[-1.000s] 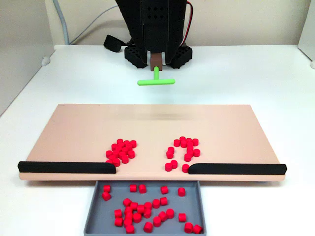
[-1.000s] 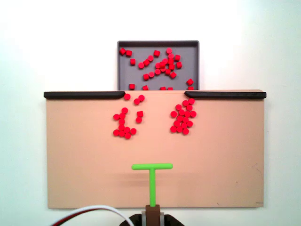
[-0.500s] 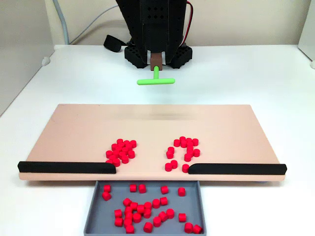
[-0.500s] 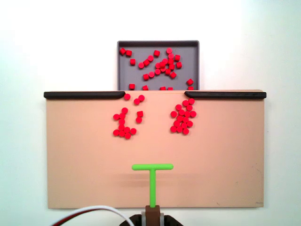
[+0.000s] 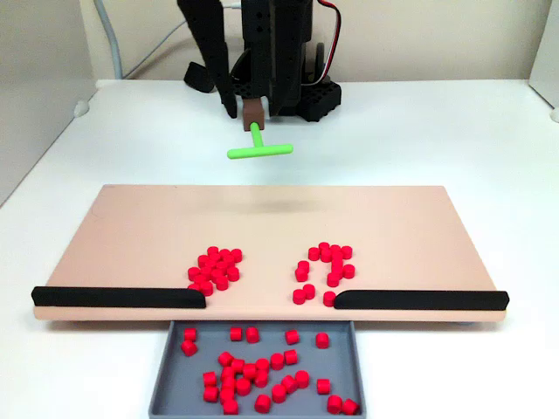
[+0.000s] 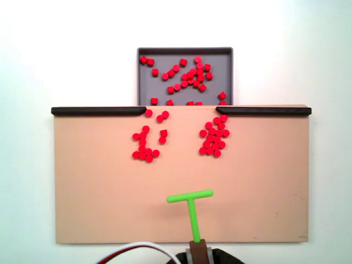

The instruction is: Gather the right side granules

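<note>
Behind the tan board (image 5: 262,223) in a fixed view, the gripper (image 5: 254,112) clamps the green T-tool (image 5: 258,149), hanging well short of the granules (image 5: 325,271) near the black bar (image 5: 419,299).

From above in a fixed view, the tool (image 6: 191,206) hangs over the board, tilted, granules (image 6: 147,140) loosely scattered by the grey tray (image 6: 185,51).

White table (image 5: 437,131); tan board (image 5: 157,227); grey tray (image 5: 170,384).

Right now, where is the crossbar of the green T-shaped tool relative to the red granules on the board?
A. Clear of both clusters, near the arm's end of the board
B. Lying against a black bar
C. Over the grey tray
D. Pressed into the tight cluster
A: in a fixed view, the green T-shaped tool has bare board between its crossbar and both clusters of granules.
</note>
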Controlling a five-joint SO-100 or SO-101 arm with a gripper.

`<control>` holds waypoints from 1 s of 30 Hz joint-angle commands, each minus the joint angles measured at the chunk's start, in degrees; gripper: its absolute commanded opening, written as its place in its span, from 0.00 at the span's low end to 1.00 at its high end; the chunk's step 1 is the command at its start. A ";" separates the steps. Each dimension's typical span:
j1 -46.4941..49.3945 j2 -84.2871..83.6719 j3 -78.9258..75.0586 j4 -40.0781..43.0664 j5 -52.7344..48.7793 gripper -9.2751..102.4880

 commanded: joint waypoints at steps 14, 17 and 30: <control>13.45 -12.92 -15.29 -0.35 -45.88 0.08; 14.41 -17.05 -19.25 -0.35 -51.77 0.08; 16.35 -26.72 -27.60 -0.35 -67.15 0.08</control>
